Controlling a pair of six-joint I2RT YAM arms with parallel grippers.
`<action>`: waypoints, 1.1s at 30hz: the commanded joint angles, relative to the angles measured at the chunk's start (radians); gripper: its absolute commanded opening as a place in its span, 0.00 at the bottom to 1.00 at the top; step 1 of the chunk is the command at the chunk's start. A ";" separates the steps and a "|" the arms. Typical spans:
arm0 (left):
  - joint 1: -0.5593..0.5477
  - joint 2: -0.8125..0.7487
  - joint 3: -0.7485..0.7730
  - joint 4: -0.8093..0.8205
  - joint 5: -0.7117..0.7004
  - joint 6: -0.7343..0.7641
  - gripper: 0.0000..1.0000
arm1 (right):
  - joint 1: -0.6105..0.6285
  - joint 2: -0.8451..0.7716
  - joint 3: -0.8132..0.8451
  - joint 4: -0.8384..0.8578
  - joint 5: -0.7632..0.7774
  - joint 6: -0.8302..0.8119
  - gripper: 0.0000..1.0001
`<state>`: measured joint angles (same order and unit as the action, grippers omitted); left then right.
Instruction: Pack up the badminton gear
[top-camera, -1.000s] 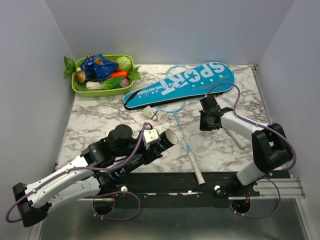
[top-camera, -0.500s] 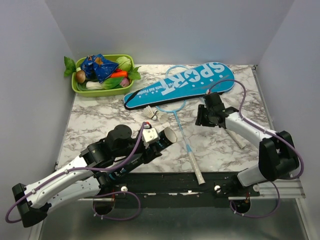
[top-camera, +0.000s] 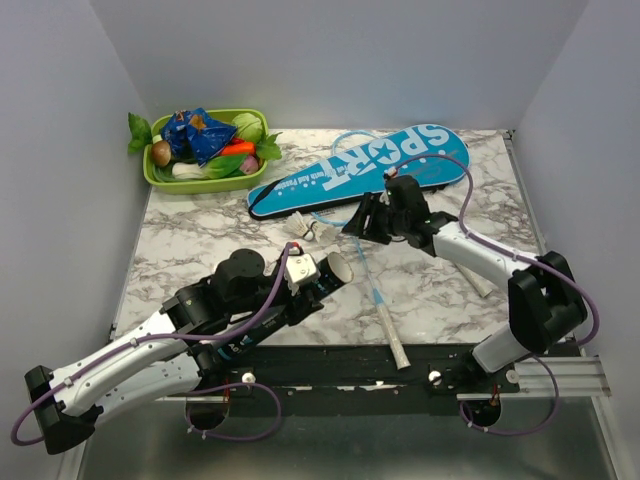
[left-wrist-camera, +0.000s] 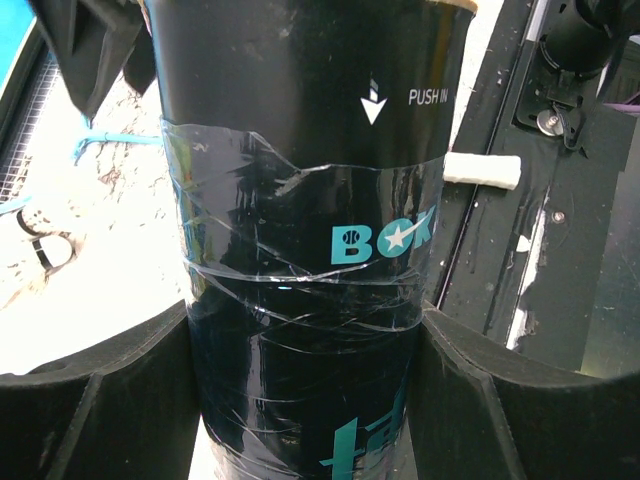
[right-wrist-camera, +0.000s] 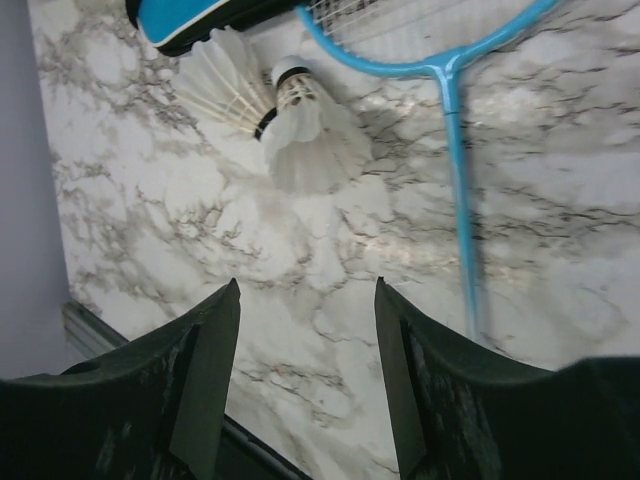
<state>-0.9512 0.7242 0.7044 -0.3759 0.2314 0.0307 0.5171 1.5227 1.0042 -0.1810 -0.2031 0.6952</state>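
The marbled white counter (top-camera: 190, 235) carries the blue racket-shaped cover lettered "SPORT" (top-camera: 390, 165) at 1 o'clock. A thin light-blue racket (top-camera: 378, 296) runs from 12 to 6 below it. The left hand (left-wrist-camera: 310, 380) clasps the dark clear tube (left-wrist-camera: 300, 200). The right hand (right-wrist-camera: 305, 300) is spread wide and empty, and it is the nearer one to the two white feather shuttlecocks (right-wrist-camera: 300, 130), which lie at 12 o'clock in its wrist view.

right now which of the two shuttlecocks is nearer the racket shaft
The shuttlecock with its banded cork showing, skirt fanned toward the right gripper; the other shuttlecock lies beyond it, by the blue cover.
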 joint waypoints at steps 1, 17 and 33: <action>-0.006 -0.009 0.004 0.002 -0.044 -0.026 0.00 | 0.067 0.085 0.033 0.136 0.027 0.196 0.65; -0.006 -0.072 0.000 0.003 -0.075 -0.026 0.00 | 0.126 0.270 0.099 0.284 0.174 0.500 0.68; -0.006 -0.085 0.001 0.002 -0.083 -0.026 0.00 | 0.129 0.433 0.195 0.279 0.192 0.575 0.62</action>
<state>-0.9512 0.6518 0.7044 -0.3912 0.1677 0.0185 0.6388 1.9007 1.1587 0.0887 -0.0456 1.2350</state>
